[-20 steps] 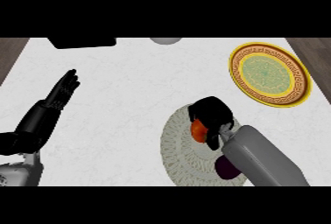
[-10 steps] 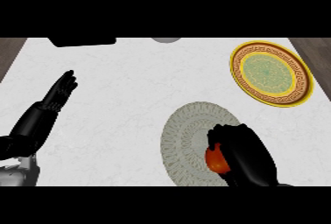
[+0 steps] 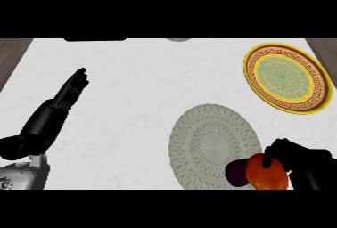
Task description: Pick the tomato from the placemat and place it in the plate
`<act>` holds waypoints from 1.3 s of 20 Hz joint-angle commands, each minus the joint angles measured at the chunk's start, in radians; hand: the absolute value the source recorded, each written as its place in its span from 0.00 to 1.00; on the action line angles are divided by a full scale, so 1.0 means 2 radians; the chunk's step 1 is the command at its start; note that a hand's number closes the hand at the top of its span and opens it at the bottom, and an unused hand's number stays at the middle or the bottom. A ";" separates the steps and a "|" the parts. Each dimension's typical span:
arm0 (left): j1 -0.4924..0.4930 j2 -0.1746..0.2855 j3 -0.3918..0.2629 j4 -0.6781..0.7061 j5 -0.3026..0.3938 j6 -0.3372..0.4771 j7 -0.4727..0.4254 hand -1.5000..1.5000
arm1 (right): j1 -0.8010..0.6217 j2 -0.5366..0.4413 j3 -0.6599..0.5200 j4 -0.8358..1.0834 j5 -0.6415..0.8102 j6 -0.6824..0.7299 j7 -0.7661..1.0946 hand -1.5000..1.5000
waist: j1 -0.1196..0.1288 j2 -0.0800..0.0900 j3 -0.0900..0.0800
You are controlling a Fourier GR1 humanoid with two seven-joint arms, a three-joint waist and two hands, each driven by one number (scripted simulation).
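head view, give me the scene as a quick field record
tomato: orange-red, held by the right robot hand, at the lower right edge of the placemat
right robot hand: fingers curled over the tomato, low at the view's right
left robot hand: open, fingers up, resting at the view's left
placemat: round, grey, patterned
plate: yellow rim, green centre, upper right, nothing on it
dark purple object: just left of the tomato; cannot tell what it is
task state: tomato not yet in the plate
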 commanded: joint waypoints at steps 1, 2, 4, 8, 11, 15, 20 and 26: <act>0.017 0.007 0.016 0.020 0.005 -0.025 -0.044 0.50 | 0.030 0.001 -0.052 0.014 0.009 -0.039 -0.032 1.00 | 0.009 0.002 0.000; -0.025 -0.015 0.004 0.029 -0.007 0.001 -0.008 0.50 | -0.002 -0.012 -0.103 0.027 -0.041 -0.010 -0.046 1.00 | 0.009 0.003 0.000; -0.015 -0.011 0.002 0.000 -0.008 -0.010 0.005 0.50 | -0.028 0.005 -0.126 0.042 -0.059 0.012 -0.046 1.00 | 0.012 0.003 0.000; -0.041 -0.019 0.000 0.030 -0.013 -0.012 0.010 0.50 | -0.076 0.022 -0.175 0.134 -0.104 -0.005 -0.094 1.00 | 0.013 0.004 0.000; -0.001 -0.018 0.005 -0.026 0.005 -0.025 0.026 0.50 | -0.100 0.037 -0.198 0.189 -0.112 -0.024 -0.129 1.00 | 0.017 0.003 0.000; -0.023 -0.017 0.017 0.003 -0.001 -0.025 0.011 0.50 | -0.144 0.068 -0.217 0.287 -0.121 -0.068 -0.180 1.00 | 0.016 0.004 0.000; -0.032 -0.029 0.011 0.037 -0.020 -0.021 -0.017 0.50 | -0.212 0.067 -0.253 0.449 -0.101 -0.131 -0.264 1.00 | 0.017 0.005 0.000; 0.007 -0.031 0.006 0.012 -0.018 -0.032 -0.026 0.50 | -0.291 0.031 -0.287 0.640 -0.096 -0.135 -0.337 1.00 | 0.026 0.007 0.000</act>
